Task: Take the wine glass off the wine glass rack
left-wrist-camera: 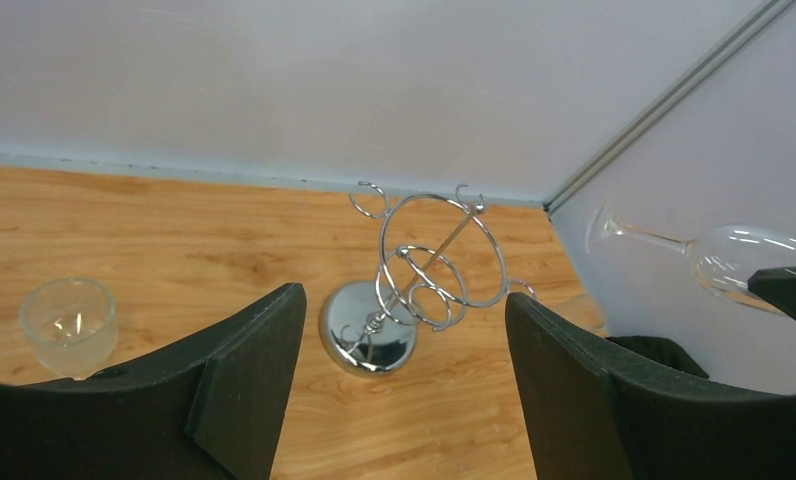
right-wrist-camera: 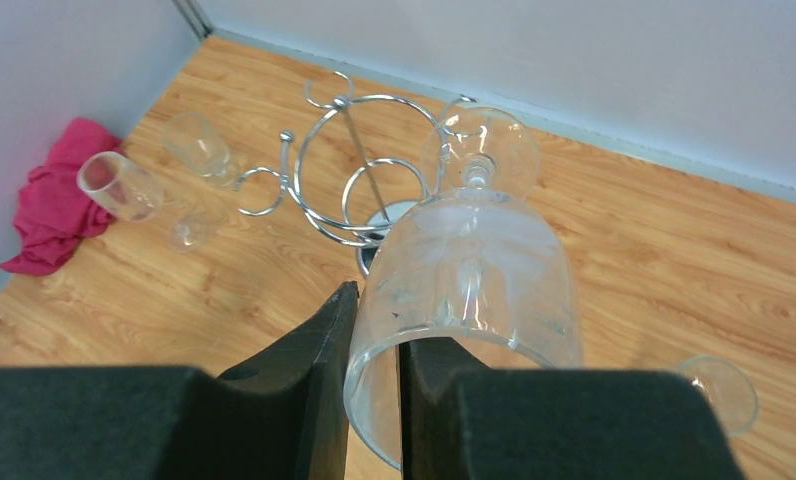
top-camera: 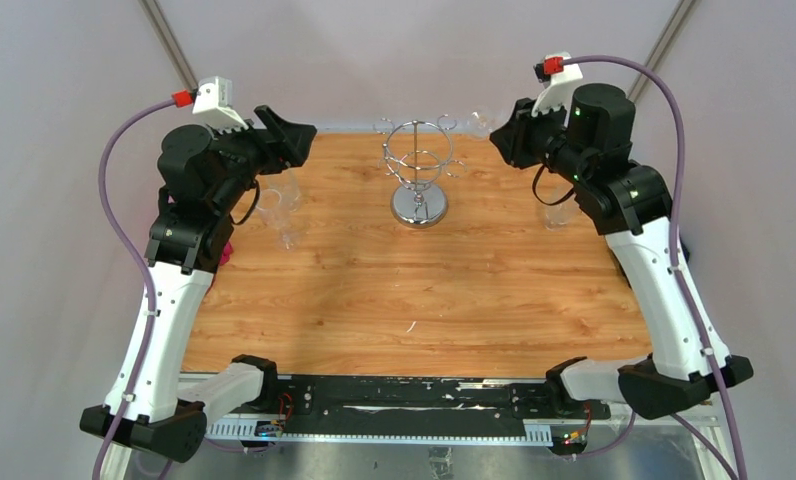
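Currently the right tool (right-wrist-camera: 379, 335) is nearly closed, gripping the wine glass (right-wrist-camera: 469, 265). Its fingers sit close together with the wall of the bowl, near the rim, pinched between them. The glass is carried close to level, with its open mouth toward the tool and its stem and foot pointing away from it.

The rack (right-wrist-camera: 349, 185) stands upright on the bench (top-camera: 424, 290), just beyond the glass foot and a little to the left as the right tool sees it. In the left wrist view the foot is apart from the rack's hooks, off to the rack's right and raised above the bench. The glass is therefore clear of the rack.

The left tool (left-wrist-camera: 404, 300) is spread wide and grips nothing. It hangs above the bench with the rack straight ahead of it, framed between its two fingers. Ahead and well to the left of this tool, a short glass (left-wrist-camera: 69, 320) stands upright on the bench.

Far to the left of the right tool, a pink cloth (right-wrist-camera: 59, 205) lies crumpled against the side wall. Two spare glasses (right-wrist-camera: 119, 185) sit between the cloth and the rack and appear to stand upright, though clear glass on wood makes this hard to confirm.
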